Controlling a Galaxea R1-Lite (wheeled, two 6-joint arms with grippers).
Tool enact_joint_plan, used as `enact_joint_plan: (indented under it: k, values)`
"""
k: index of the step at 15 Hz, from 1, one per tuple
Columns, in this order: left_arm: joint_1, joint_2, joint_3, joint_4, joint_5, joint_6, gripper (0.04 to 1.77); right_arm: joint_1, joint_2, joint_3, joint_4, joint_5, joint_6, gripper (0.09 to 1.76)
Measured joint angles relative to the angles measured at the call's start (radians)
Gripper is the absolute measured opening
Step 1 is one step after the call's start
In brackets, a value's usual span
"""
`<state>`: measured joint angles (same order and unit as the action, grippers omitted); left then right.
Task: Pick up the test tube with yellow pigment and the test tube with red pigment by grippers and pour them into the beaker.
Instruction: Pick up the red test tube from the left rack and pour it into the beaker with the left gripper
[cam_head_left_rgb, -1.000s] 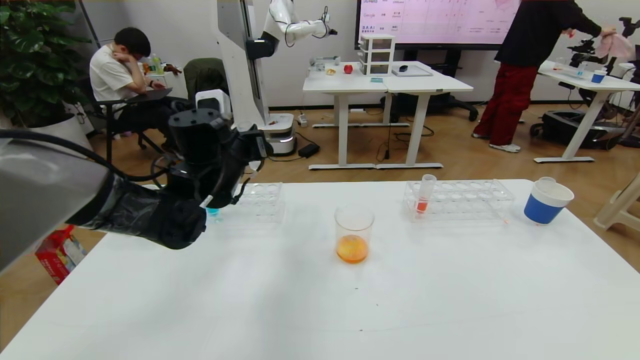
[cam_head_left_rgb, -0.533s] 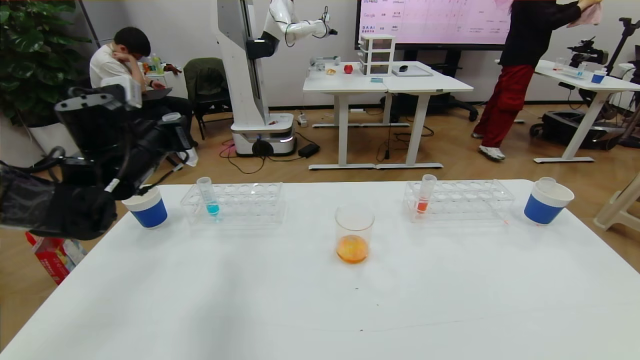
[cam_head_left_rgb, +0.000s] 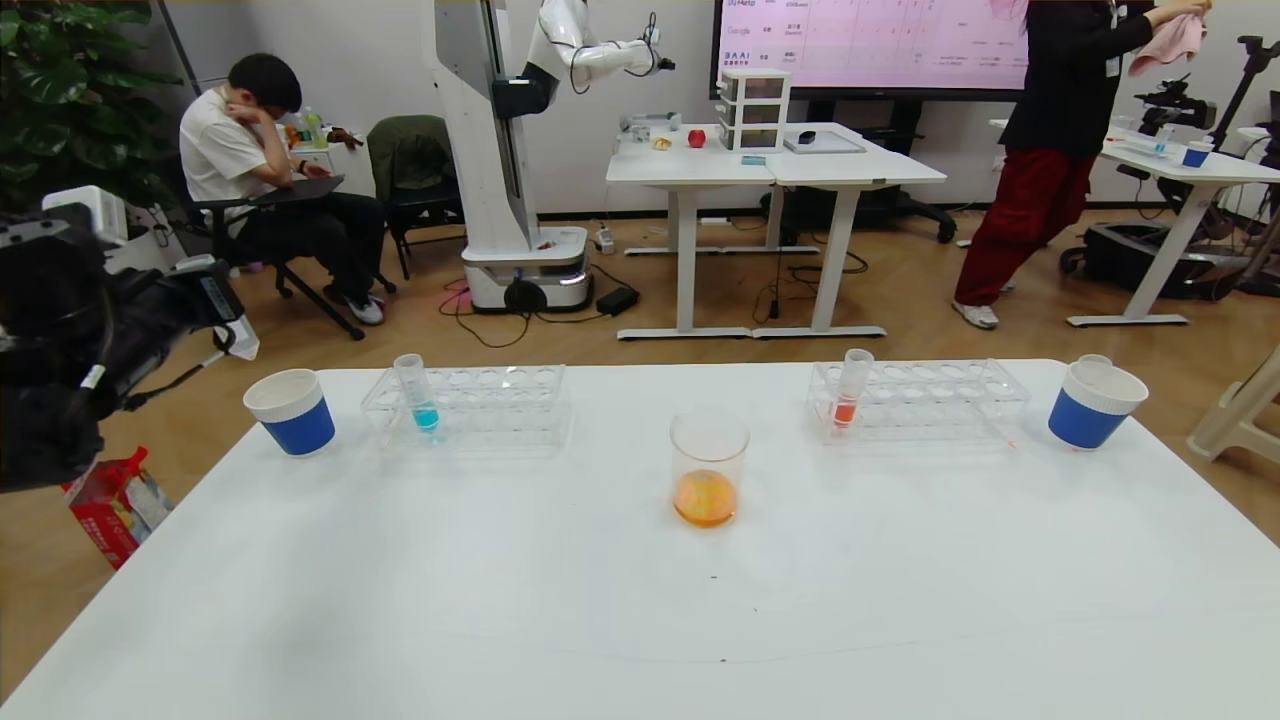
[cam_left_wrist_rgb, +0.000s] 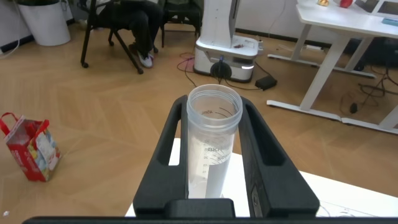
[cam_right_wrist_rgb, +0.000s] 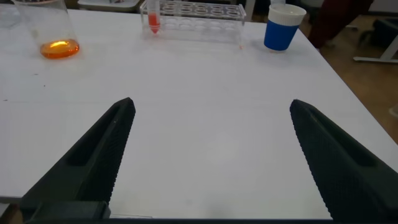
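The tube I hold in the left gripper (cam_left_wrist_rgb: 214, 186) is a slim cylinder of clear plastic with printed marks on its wall; this test tube (cam_left_wrist_rgb: 212, 146) looks empty, and I see no yellow liquid in it. The two black fingers (cam_left_wrist_rgb: 163, 163) press its sides, so the gripper is clenched on it. In the head view this left gripper (cam_head_left_rgb: 215, 300) is off the left edge of the table (cam_head_left_rgb: 640, 600), above the wooden floor.

The beaker (cam_head_left_rgb: 708, 468) is a clear glass cylinder with a flared rim. It stands near the middle of the smooth white table and has orange liquid at the bottom.

The red tube (cam_head_left_rgb: 851, 388) leans in the right transparent rack (cam_head_left_rgb: 920, 400). A tube with blue liquid (cam_head_left_rgb: 416, 392) stands in the left rack (cam_head_left_rgb: 470, 405). One blue cup (cam_head_left_rgb: 290, 412) with a white rim is beside the left rack.

The right gripper (cam_right_wrist_rgb: 211, 162) hangs low over the table with its ribbed fingers spread wide and nothing between them.
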<state>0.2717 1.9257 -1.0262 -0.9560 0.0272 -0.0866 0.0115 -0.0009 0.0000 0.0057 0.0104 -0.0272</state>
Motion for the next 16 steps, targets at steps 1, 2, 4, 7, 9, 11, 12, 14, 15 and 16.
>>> enact_joint_plan:
  k: [1, 2, 4, 7, 9, 11, 12, 14, 15, 16]
  values:
    - [0.003, 0.017, 0.000, -0.001, 0.001, 0.003, 0.51, 0.000, 0.000, 0.000, 0.000, 0.000, 0.000, 1.74]
    - [0.005, 0.035, 0.000, -0.007, 0.001, 0.004, 0.51, 0.000, 0.000, 0.000, 0.000, 0.000, 0.000, 1.74]
    - [0.007, 0.079, 0.001, -0.078, 0.004, 0.007, 0.51, 0.000, 0.000, 0.000, 0.000, 0.000, 0.000, 1.74]
    - [0.006, 0.173, 0.005, -0.237, 0.009, 0.007, 0.51, 0.000, 0.000, 0.000, 0.000, 0.000, 0.000, 1.74]
    - [0.003, 0.233, 0.009, -0.282, 0.011, 0.006, 0.51, 0.000, 0.000, 0.000, 0.000, 0.000, 0.000, 1.74]
    - [-0.003, 0.279, 0.010, -0.298, 0.011, 0.006, 0.51, 0.000, 0.000, 0.000, 0.000, 0.000, 0.000, 1.74]
    - [-0.006, 0.297, 0.010, -0.318, 0.011, 0.006, 0.51, 0.000, 0.000, 0.000, 0.000, 0.000, 0.000, 1.74]
    - [-0.006, 0.324, 0.012, -0.343, 0.010, 0.005, 0.51, 0.000, 0.000, 0.000, 0.000, 0.000, 0.000, 1.74]
    - [-0.006, 0.332, 0.015, -0.344, 0.011, 0.006, 0.51, 0.000, 0.000, 0.000, 0.000, 0.000, 0.000, 1.74]
    - [-0.006, 0.336, 0.019, -0.344, 0.011, 0.005, 0.51, 0.000, 0.000, 0.000, 0.000, 0.000, 0.000, 1.74]
